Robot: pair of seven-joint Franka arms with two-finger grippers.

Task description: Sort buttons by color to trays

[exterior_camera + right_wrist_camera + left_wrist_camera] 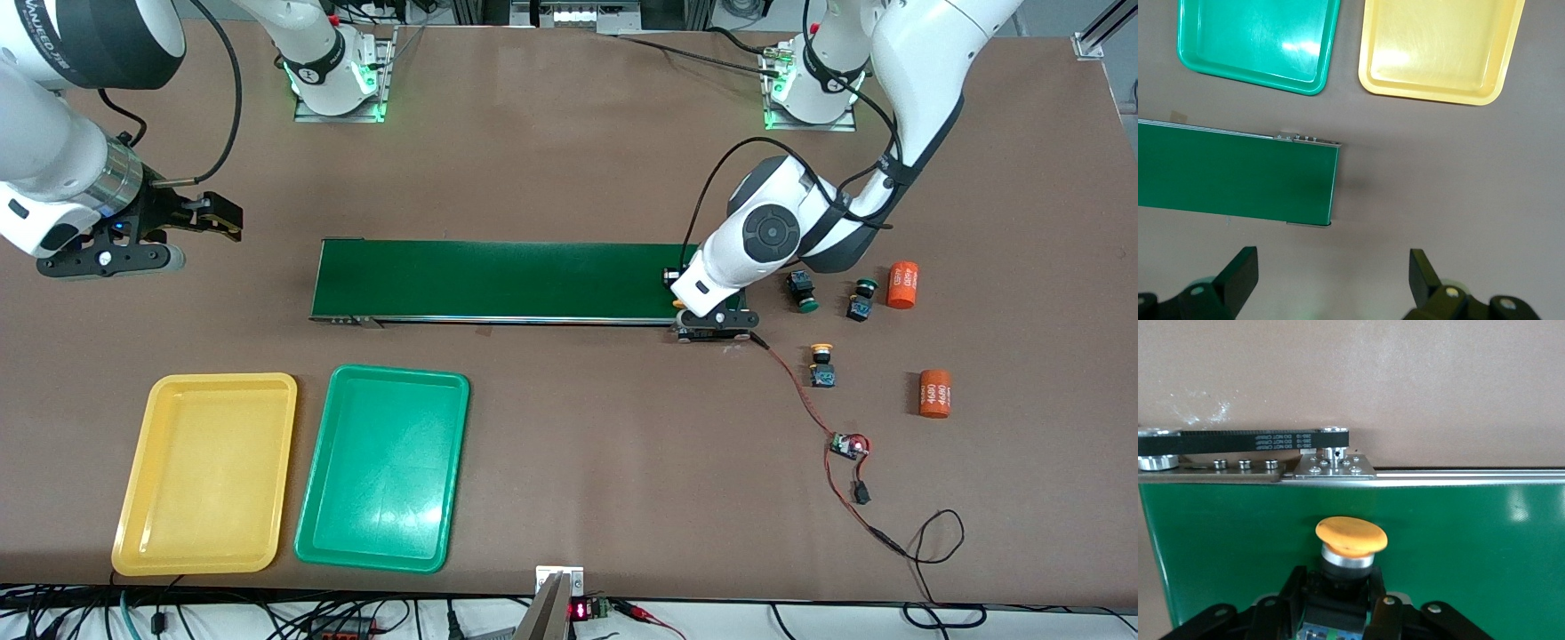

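Over the belt [498,279] end, left gripper [1338,600] fingers [1288,593] narrowly flank a yellow button [1350,543], its body partly hidden; right gripper [1331,280] fingers spread wide, empty.

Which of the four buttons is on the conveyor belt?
The yellow-capped button between the left hand's fingers, on the belt. The second yellow button and both green ones sit on the table.

Yellow tray [206,473], green tray [384,468], dark-green belt [498,279].
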